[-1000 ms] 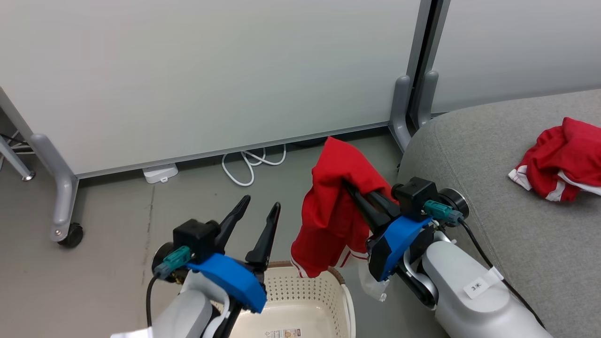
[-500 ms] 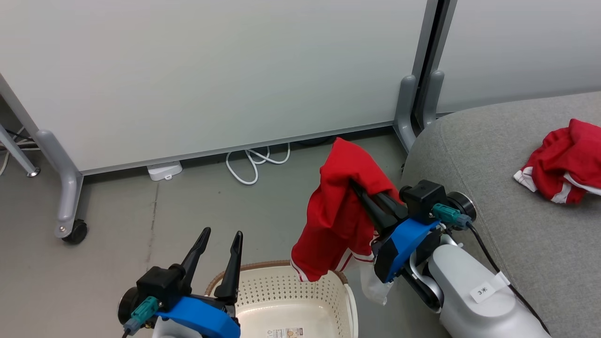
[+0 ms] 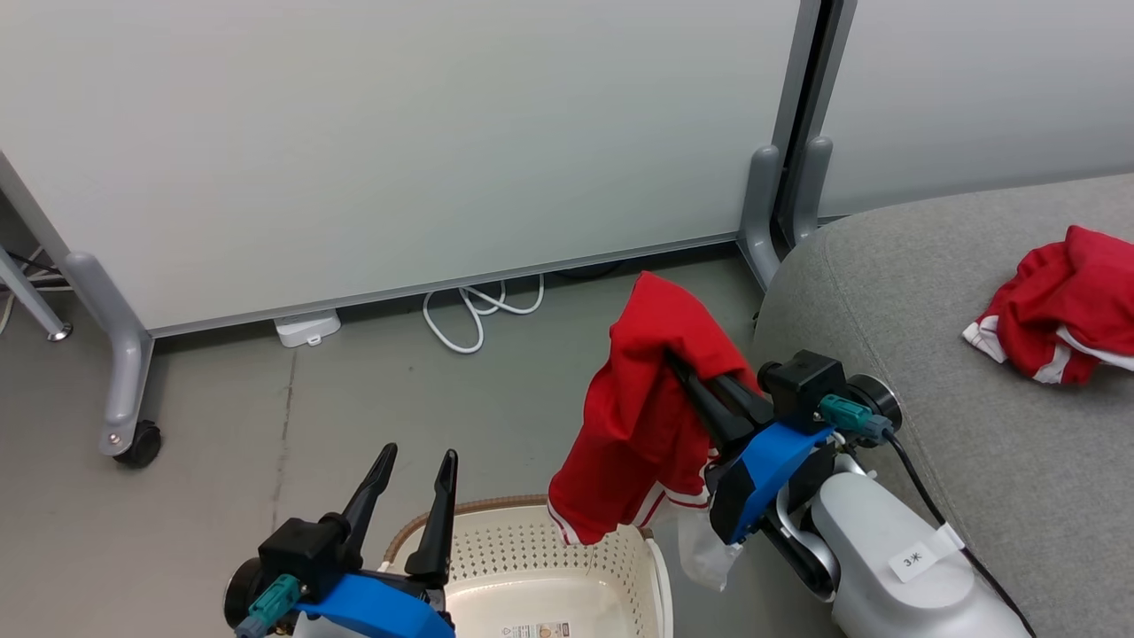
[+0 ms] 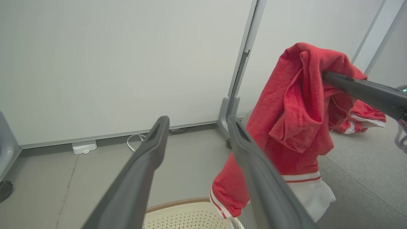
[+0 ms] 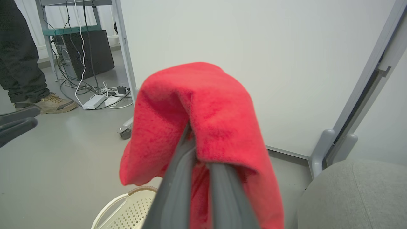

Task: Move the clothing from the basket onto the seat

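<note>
The right gripper (image 3: 678, 363) is clamped on a red garment (image 3: 629, 425) above the basket (image 3: 532, 549); the left gripper (image 3: 420, 455) (empty) has its jaws apart.

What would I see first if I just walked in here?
A bright red garment dangles from the shut right gripper, just by the cream basket. A second red garment lies crumpled on the grey sofa at the right. The left gripper stands open at the lower left.

Lab or office: wheeled partition panels (image 3: 354, 133), computer tower (image 5: 84, 52), power strip (image 5: 93, 102) on grey floor (image 3: 221, 425).
</note>
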Robot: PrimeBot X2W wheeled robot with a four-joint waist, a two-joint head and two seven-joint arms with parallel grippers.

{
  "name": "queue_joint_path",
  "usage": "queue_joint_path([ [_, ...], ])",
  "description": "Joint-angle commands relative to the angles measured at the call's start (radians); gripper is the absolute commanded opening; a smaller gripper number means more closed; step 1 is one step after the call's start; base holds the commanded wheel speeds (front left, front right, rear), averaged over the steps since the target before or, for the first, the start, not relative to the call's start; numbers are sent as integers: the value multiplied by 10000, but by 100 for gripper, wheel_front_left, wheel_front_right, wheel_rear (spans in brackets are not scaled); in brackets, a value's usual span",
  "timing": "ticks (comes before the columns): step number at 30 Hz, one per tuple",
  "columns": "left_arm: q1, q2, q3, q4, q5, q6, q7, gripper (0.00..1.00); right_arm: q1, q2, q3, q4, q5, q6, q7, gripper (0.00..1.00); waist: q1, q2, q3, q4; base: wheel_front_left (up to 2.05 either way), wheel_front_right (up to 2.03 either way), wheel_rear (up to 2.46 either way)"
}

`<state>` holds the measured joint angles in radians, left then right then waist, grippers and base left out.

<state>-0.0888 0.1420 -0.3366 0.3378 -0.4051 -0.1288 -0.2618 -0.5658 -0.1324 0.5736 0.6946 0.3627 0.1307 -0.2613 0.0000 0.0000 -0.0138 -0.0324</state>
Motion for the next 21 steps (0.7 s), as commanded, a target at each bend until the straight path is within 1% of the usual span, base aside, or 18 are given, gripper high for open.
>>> queue_joint_path([
  [1, 48, 36, -1, -64, -40, -16, -46, 100, 113, 7, -14, -15, 38, 1, -57, 0, 0, 0, 3, -39, 0, 0, 0],
  [5, 171, 15, 143, -117, -93, -18, -46, 100, 101, 52, 67, -26, 83, 1, -57, 0, 0, 0, 38, -312, 0, 0, 0],
  [9, 198, 30, 172, -174, -91, -19, -48, 100, 61, 54, 144, -12, 91, 1, -57, 0, 0, 0, 97, -760, 0, 0, 0],
  [21, -20, -87, 304, -399, 110, -18, -47, 100, -144, 2, 266, -5, 97, 1, -57, 0, 0, 0, 392, -2666, 0, 0, 0],
])
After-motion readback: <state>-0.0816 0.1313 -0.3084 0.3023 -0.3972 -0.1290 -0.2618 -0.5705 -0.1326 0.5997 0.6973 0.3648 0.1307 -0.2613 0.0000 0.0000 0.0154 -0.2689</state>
